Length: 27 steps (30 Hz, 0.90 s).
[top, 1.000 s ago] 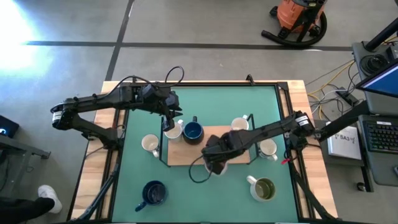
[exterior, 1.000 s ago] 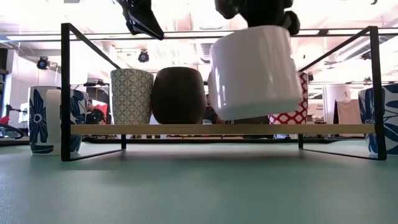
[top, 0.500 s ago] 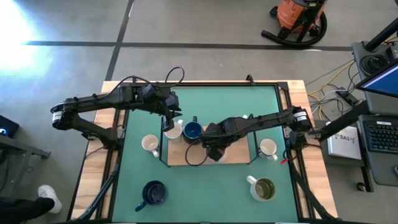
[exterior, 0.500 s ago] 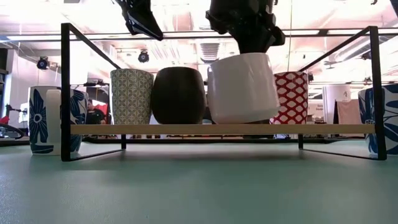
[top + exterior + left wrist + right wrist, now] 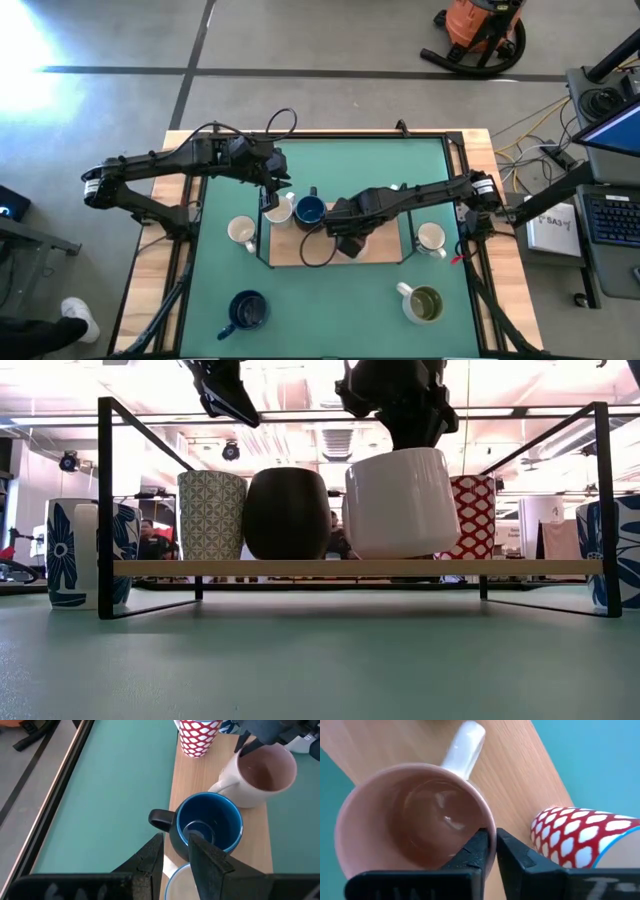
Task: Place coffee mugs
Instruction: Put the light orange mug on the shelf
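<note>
A white coffee mug with a pink inside stands on the wooden board of a black-framed rack, with my right gripper shut on its rim from above. On the same board stand a patterned cup, a dark navy mug and a red-and-white cup. My left gripper hangs open above the patterned cup at the rack's left end and holds nothing. My right gripper pinches the mug's rim about a quarter turn from the handle, one finger inside the mug and one outside. The fingers point steeply down. The mug stands about upright, its base down at the board.
Off the rack, on the green mat, stand a cream mug, a navy mug, an olive-lined mug and a white mug. The rack's black frame rises at the corners. The mat's near middle lies bare.
My right gripper has carried the white mug from the rack's near edge toward the table's far edge and down. The mug was lifted and tilted; now it stands upright at the board beside the red-and-white cup.
</note>
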### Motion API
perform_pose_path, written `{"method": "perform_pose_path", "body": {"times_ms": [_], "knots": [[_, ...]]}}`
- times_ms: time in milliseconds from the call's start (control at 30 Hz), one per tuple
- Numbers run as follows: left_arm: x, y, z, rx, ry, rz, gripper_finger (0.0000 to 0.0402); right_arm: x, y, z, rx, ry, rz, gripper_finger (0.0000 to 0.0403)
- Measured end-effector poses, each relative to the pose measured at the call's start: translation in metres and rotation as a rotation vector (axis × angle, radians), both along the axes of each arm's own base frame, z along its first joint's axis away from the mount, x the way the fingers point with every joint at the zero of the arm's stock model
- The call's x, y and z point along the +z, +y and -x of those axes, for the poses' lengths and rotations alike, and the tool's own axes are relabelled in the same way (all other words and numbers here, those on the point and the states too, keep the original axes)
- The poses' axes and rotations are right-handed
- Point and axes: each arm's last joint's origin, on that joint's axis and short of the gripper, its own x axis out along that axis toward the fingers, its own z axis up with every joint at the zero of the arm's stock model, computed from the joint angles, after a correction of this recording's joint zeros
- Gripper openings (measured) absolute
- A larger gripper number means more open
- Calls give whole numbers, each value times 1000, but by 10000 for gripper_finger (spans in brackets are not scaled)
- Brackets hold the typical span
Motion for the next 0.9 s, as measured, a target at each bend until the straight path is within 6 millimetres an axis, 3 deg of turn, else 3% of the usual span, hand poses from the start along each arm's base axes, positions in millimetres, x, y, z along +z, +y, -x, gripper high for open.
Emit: {"method": "perform_pose_path", "body": {"times_ms": [300, 567, 900], "knots": [[0, 0, 0, 0, 5, 1, 73, 0, 0, 0, 24, 4, 3, 78], [-1, 0, 1, 0, 9, 2, 73, 2, 0, 0, 316, 43, 49, 111], [-1, 0, 1, 0, 11, 2, 73, 1, -2, -2, 524, 71, 129, 114]]}}
